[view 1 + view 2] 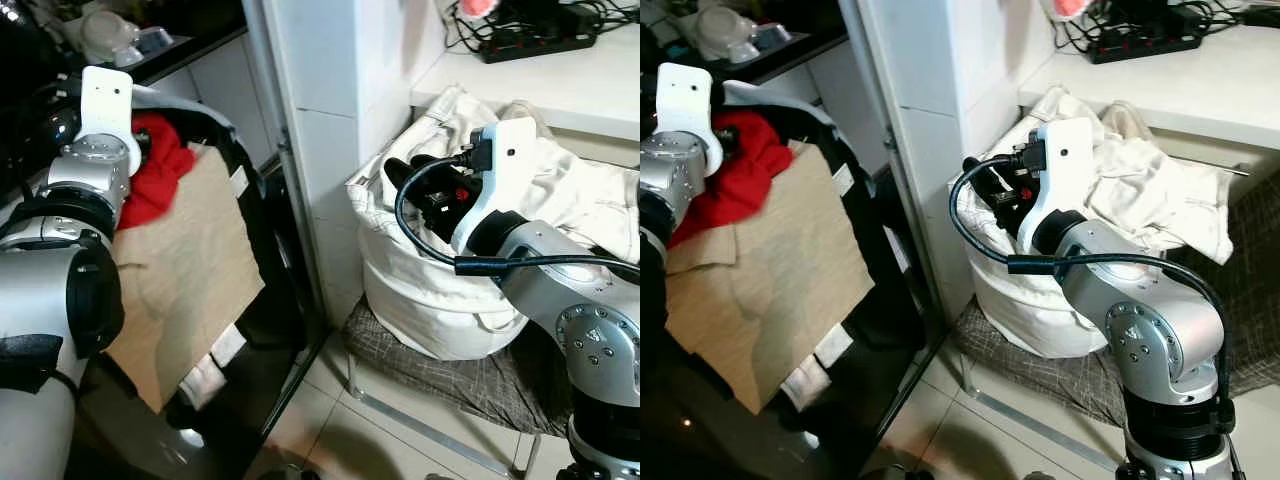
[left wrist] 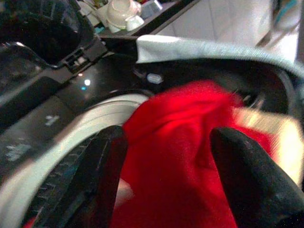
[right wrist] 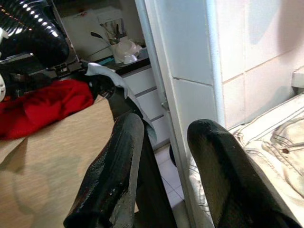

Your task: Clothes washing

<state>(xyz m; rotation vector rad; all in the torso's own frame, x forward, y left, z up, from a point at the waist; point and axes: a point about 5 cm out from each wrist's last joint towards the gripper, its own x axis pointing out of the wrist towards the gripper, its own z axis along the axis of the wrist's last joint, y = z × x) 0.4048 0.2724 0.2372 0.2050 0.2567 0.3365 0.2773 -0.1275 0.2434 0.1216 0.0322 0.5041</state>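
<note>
A red garment [image 1: 158, 172] lies bunched at the mouth of the dark washing machine [image 2: 52, 118] on my left, above a tan cloth [image 1: 185, 270] that hangs down over its open front. My left gripper [image 2: 168, 137] is up against the red garment [image 2: 180, 142] with its fingers spread, one on each side of the cloth. My right gripper [image 1: 400, 172] hovers open over the white laundry bag [image 1: 430, 290], which is piled with white clothes [image 1: 565, 190]. Nothing is between its fingers [image 3: 118, 161].
A white tiled pillar [image 1: 330, 120] stands between the machine and the bag. The bag rests on a low rack with a checked cover [image 1: 450, 385]. A counter behind it carries a power strip [image 1: 540, 42] and cables. Pale floor tiles [image 1: 330, 430] lie below.
</note>
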